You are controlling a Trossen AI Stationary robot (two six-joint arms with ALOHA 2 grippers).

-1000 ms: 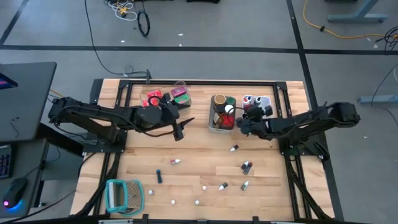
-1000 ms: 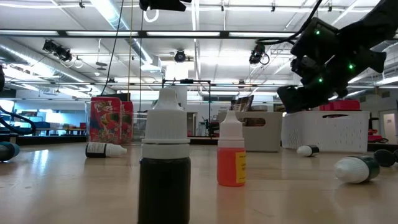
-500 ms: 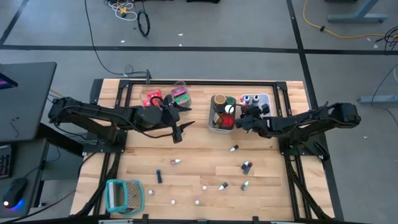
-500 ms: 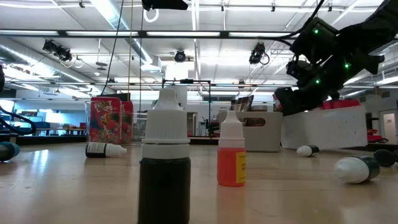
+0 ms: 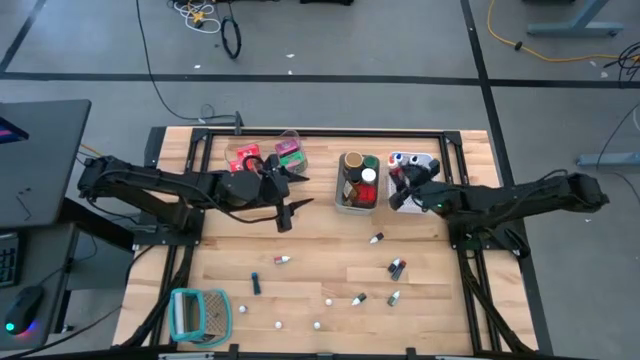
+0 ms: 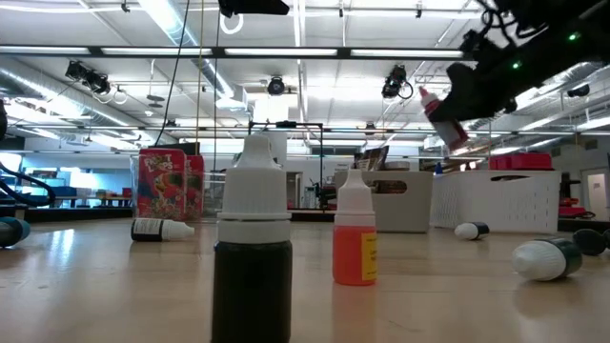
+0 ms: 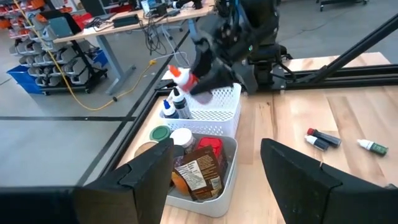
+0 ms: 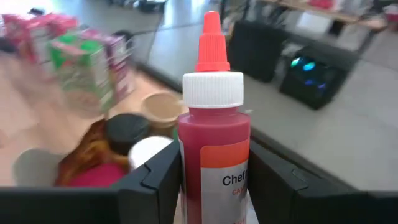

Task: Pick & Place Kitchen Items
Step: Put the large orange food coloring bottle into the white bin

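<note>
- Nearest the low camera, a dark dropper bottle (image 6: 252, 250) stands upright on the surface (image 5: 320, 255) with an orange one (image 6: 355, 229) just behind it; both look like items not yet collected; further small bottles lie scattered nearer the front edge than the white basket (image 5: 430, 160).
- Left of the white basket, the left end effector (image 5: 290, 207) hangs over bare wood with its fingers spread and nothing between them; judged to be waiting.
- Above the white basket, the right end effector (image 5: 405, 189) pinches a red-capped bottle (image 8: 213, 143) by its body, nozzle up; probably held so for lowering in beside the capped bottles already there; its label reads "Chef", the rest hidden.
- Just off the basket's left side, a grey bin (image 5: 345, 203) holds jars and a packet.
- Farther left, red and green packets (image 5: 290, 153) stand in a clear bin; "Froot Loops" is my guess at one.
</note>
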